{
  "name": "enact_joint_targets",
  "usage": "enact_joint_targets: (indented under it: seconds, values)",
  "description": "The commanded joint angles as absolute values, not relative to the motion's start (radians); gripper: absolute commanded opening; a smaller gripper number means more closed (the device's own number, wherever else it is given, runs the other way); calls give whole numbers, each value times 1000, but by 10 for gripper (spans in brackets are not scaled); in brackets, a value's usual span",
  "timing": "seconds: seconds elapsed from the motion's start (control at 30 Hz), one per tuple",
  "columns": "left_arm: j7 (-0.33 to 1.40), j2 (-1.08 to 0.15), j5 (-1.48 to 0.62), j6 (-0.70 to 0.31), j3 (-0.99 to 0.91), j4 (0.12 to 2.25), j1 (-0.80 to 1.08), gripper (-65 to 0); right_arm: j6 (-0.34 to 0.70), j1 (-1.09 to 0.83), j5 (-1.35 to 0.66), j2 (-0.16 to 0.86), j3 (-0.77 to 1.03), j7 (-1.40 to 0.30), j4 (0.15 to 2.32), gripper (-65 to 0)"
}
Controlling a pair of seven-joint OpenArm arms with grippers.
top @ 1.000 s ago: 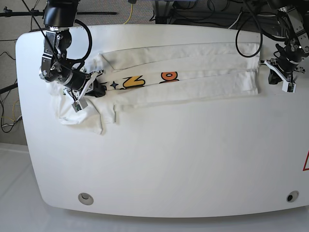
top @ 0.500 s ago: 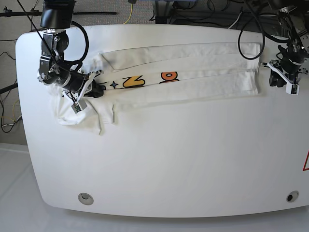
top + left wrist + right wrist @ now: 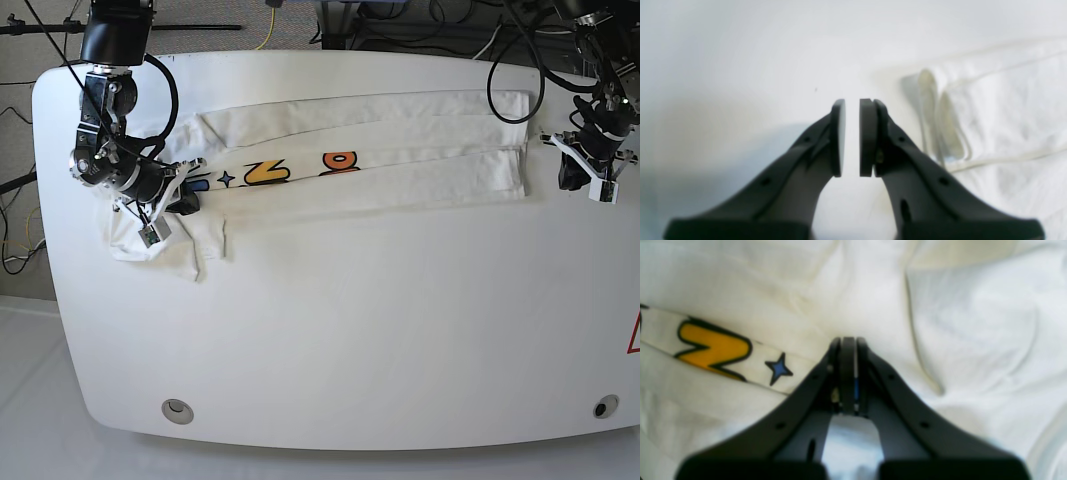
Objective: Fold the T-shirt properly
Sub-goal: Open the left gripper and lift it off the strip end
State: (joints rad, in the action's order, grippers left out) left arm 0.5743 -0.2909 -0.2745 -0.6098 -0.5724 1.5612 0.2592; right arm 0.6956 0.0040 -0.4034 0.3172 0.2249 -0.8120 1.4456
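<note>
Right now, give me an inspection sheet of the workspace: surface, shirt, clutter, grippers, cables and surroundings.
Surface: white table with rounded corners, a round fitting near each front corner.
Job's things: T-shirt lies along the far side, both long sides folded inward into a band; printed letters and a star show in the gap; one end bunched.
Clutter: nothing seen.
Grippers: right gripper shut, pinching the bunched end of the shirt; left gripper slightly open, holding nothing, above bare table beside the shirt's other end.
Cables: black cables loop from both arms; a yellow cable behind the table.
Surroundings: pale floor, equipment behind the table.
</note>
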Motion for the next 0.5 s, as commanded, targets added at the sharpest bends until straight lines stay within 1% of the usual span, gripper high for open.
enact_joint_targets:
  seconds: [0.0,0.2,0.27,0.47]
  values:
    - [543,-286,-287,-608,-579,1583,247,-580,698,12,-409,311,223,-789,1459,-639]
    - [544,-275,-290,-606,-578,1608,235,-562,698,9,-395,299,224,-789,1481,-638]
    - [568,-280,-293,-605,-578,1631,220,-553,698,1,-388,296,225,-806,1530,-641]
    - [606,-283,-300,-602,-577,1669,215,-462,698,1,-382,282,226,-826,1570,-640]
